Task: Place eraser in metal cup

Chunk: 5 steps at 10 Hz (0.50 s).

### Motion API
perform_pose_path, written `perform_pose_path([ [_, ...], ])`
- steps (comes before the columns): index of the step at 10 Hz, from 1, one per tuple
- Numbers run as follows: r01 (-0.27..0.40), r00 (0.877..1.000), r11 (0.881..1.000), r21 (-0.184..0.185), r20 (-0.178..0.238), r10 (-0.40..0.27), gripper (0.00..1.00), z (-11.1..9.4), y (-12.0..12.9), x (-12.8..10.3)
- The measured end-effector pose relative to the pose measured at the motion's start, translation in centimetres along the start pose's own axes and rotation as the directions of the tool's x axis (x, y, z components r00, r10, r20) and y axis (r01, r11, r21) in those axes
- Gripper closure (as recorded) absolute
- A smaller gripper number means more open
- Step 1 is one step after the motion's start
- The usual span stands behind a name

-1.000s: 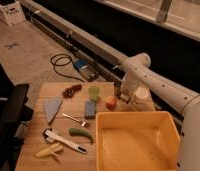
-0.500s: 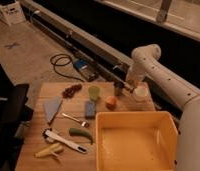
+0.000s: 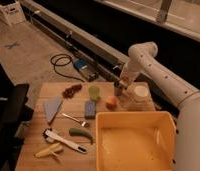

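The small dark metal cup (image 3: 117, 92) stands at the back of the wooden table (image 3: 32, 150), between the yellow-green cup (image 3: 94, 93) and the white round container (image 3: 140, 91). My gripper (image 3: 121, 85) hangs shut, right over the metal cup's mouth. It reaches down from the white arm (image 3: 143, 52) that comes in from the right. The eraser does not show in the camera view; I cannot tell whether it is in the gripper or in the cup.
An orange fruit (image 3: 111, 102) lies just in front of the metal cup, with a blue block (image 3: 90, 108) to its left. A large yellow bin (image 3: 134, 116) fills the front right. A fork, green pepper, banana, brush and grey wedge lie on the left half.
The arm's elbow has risen and swung a little to the right. The gripper has moved up and back to the metal cup.
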<state>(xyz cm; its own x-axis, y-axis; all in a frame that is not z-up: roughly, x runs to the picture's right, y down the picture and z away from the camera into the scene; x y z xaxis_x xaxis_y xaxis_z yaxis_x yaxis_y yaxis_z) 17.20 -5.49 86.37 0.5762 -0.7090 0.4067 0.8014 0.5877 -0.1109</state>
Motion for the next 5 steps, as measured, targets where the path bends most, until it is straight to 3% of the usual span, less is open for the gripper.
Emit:
perform_pose_path([
  [3,0.047,0.999,0.999,0.013,0.027,-0.048,1.0,0.2,-1.3,-1.3],
  [5,0.07,0.997,0.998,0.0,0.038,-0.07,0.97,0.7,-1.6,-2.0],
])
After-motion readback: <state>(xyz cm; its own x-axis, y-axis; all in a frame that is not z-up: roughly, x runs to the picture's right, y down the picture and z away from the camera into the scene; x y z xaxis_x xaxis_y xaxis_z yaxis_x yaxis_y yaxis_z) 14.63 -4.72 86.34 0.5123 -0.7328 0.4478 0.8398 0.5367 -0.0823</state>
